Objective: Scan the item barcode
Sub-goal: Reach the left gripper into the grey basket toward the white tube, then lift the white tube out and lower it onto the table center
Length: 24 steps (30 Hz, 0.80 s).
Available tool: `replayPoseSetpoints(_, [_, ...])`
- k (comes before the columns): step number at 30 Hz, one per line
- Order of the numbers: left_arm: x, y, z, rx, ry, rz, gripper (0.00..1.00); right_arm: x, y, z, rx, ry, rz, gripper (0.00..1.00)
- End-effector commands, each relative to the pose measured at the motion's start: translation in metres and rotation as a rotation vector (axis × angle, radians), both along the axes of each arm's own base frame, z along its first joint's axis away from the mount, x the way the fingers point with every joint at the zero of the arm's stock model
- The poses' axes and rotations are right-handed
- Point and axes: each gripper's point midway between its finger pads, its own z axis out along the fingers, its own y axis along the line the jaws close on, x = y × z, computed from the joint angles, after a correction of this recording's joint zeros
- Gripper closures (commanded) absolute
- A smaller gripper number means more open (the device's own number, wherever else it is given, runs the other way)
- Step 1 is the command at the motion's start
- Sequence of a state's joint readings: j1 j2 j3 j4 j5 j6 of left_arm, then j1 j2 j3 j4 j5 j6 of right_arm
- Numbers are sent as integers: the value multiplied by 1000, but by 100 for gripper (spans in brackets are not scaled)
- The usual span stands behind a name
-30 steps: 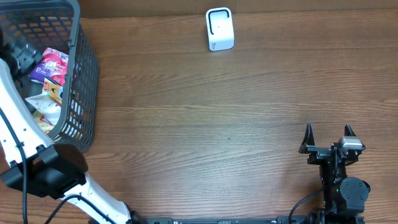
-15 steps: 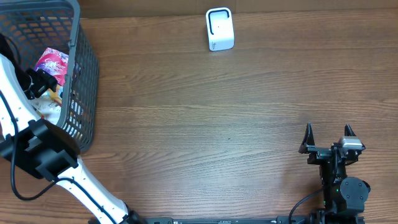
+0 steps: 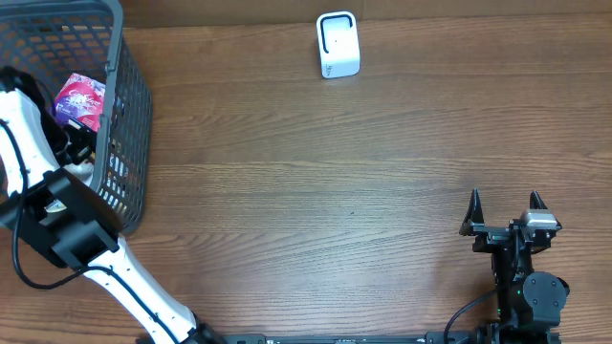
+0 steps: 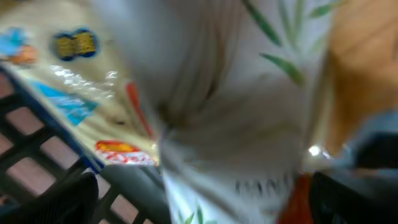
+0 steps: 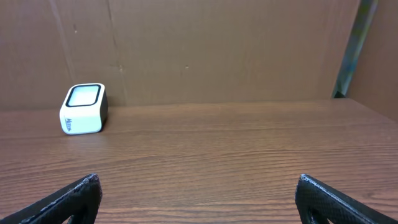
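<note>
The white barcode scanner (image 3: 337, 45) stands at the table's far edge, and the right wrist view has it at far left (image 5: 83, 109). The items lie in the grey mesh basket (image 3: 129, 105): a pink-purple packet (image 3: 78, 98) shows from above. My left arm reaches down into the basket. Its view is blurred. My left gripper (image 4: 205, 208) is open, its fingers wide apart over a white packet with green leaves (image 4: 249, 112) beside a pale packet with blue print (image 4: 81, 81). My right gripper (image 3: 504, 210) rests open and empty near the front right.
The basket fills the far left corner, its wall close around my left arm. Its dark mesh floor (image 4: 37, 143) shows under the packets. A brown cardboard wall (image 5: 217, 50) backs the table behind the scanner.
My left arm has swung further down into the basket toward its near side, now covering the packets that showed below the pink one. The right arm has not moved.
</note>
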State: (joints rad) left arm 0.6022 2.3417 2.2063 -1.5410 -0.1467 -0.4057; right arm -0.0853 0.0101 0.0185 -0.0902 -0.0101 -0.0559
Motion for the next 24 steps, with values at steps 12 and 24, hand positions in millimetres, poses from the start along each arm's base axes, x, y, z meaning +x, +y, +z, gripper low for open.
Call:
replayPoseSetpoints(12, [-10,-19,-50,-79,49,15,96,0,0,-2,-5,-3,-3,0])
replayPoseSetpoints(24, [23,-13,53,-45,-145,-2,96,0,0,-2,-5,-2,-3,0])
